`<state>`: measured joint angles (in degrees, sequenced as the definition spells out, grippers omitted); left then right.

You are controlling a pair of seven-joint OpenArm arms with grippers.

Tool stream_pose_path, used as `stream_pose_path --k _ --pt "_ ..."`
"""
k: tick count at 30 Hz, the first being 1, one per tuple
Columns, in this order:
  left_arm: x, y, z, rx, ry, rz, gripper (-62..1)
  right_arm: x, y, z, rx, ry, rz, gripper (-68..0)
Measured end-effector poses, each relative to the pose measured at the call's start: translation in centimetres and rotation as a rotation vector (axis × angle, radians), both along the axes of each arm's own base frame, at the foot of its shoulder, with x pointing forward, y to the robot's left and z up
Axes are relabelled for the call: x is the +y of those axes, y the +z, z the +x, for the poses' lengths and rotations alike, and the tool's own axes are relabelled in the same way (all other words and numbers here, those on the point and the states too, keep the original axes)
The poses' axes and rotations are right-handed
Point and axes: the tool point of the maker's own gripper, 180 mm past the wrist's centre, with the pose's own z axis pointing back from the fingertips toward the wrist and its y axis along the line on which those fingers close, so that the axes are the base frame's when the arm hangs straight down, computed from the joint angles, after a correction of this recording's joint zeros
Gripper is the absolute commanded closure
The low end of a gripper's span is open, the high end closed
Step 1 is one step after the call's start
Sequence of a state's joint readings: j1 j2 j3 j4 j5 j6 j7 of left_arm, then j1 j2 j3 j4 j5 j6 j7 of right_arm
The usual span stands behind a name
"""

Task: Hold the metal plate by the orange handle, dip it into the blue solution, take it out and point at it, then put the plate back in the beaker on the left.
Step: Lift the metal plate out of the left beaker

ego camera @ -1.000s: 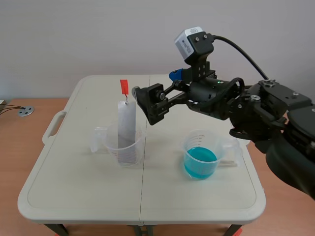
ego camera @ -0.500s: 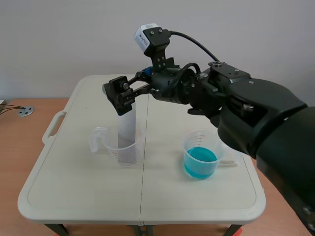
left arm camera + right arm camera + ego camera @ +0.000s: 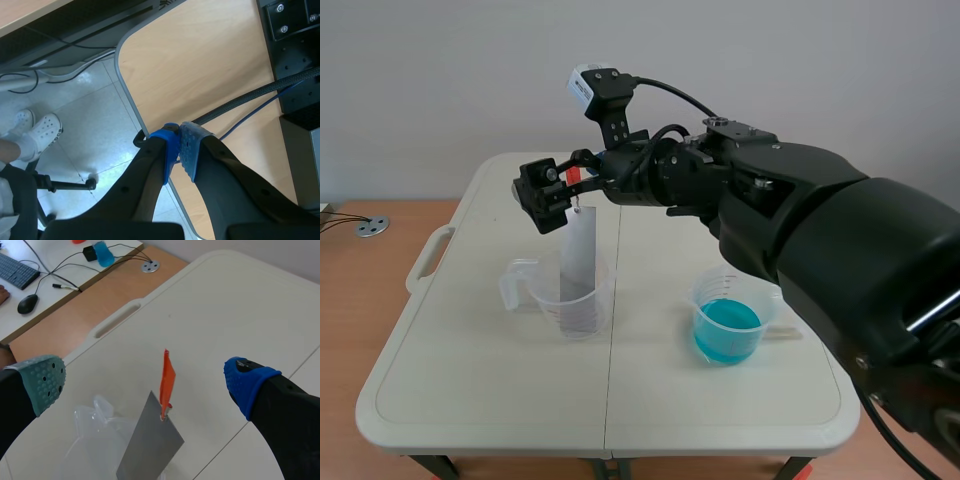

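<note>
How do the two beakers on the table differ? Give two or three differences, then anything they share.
The left beaker holds a grey metal plate standing in it; the right beaker holds blue solution. The left beaker's handle sticks out away from the right beaker, the right beaker's handle away from the left. Both are clear plastic, upright on the white table.

A: How many beakers stand on the desk (image 3: 480, 370)?
B: Two: one clear beaker (image 3: 584, 303) and one blue-filled beaker (image 3: 728, 318).
A: And plates?
B: One metal plate (image 3: 578, 255), bearing one orange handle (image 3: 167, 380). More than one desk.
</note>
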<state>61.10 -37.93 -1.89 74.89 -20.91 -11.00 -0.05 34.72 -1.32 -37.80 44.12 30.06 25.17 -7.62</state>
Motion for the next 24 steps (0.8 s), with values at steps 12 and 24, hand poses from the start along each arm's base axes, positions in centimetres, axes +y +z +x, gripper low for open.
stream_pose_path --k 12,24 --pt "0.0 0.0 0.0 0.0 0.0 0.0 -1.6 0.5 -0.25 -0.14 0.019 0.013 -0.013 -48.7" --pt "0.0 0.0 0.0 0.0 0.0 0.0 -1.6 0.49 -0.3 -0.16 0.021 0.013 -0.017 -24.3"
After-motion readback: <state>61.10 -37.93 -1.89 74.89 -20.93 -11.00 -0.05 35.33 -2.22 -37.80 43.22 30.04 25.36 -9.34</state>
